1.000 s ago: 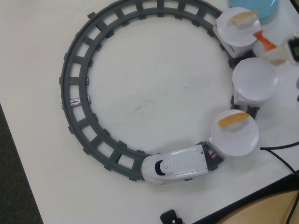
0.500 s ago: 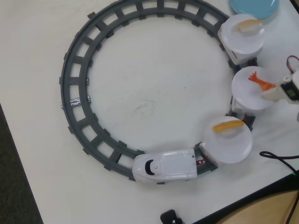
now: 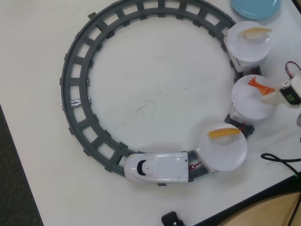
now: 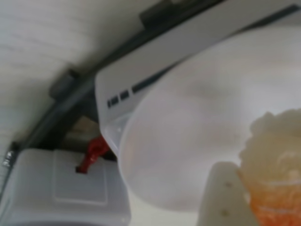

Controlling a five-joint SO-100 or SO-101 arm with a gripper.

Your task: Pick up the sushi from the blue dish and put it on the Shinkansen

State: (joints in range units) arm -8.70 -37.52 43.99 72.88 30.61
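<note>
You've got a train (image 3: 157, 167) in smooth, slightly glossy white plastic with a shiny black windshield, and the round discs (image 3: 221, 147) on its cars look like the same smooth white plastic with a soft sheen, sitting on a matt grey plastic track (image 3: 77, 108). The sushi (image 3: 260, 87) looks like orange plastic overhead, but in the wrist view (image 4: 275, 165) you'll see a bumpy, grainy pale top above an orange part. The dish (image 3: 256, 6) is smooth light-blue plastic, the table (image 3: 150, 84) is a matt off-white with faint scuffs, and the gripper (image 3: 275, 96) looks like matt cream plastic.
</note>
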